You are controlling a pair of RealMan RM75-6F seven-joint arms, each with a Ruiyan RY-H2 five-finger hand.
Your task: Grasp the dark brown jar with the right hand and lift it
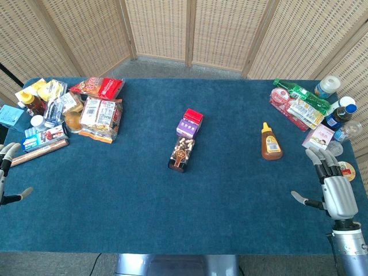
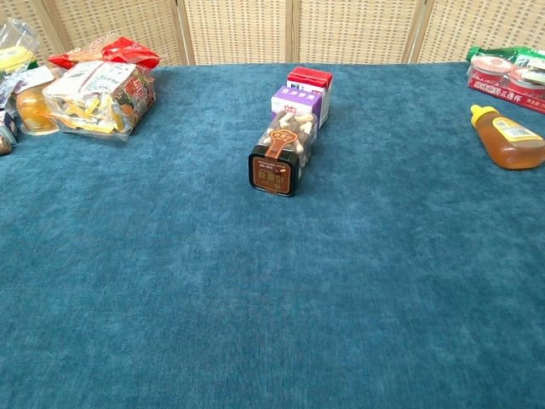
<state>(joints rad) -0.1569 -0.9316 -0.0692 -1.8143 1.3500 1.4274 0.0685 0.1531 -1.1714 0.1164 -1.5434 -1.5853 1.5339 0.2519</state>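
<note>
The dark brown jar [image 1: 181,152] lies on its side at the middle of the blue table, its dark lid [image 2: 274,171] facing me and pale pieces showing through its clear wall. My right hand [image 1: 333,187] hovers open near the table's right front edge, fingers spread, far to the right of the jar. At the left edge my left hand [image 1: 6,172] shows only in part, also open and holding nothing. Neither hand appears in the chest view.
A purple box [image 1: 188,127] and a red box [image 1: 194,117] stand right behind the jar. An amber squeeze bottle [image 1: 271,142] lies between jar and right hand. Snack packets [image 1: 100,115] pile up far left; bottles and packets [image 1: 310,109] crowd the far right.
</note>
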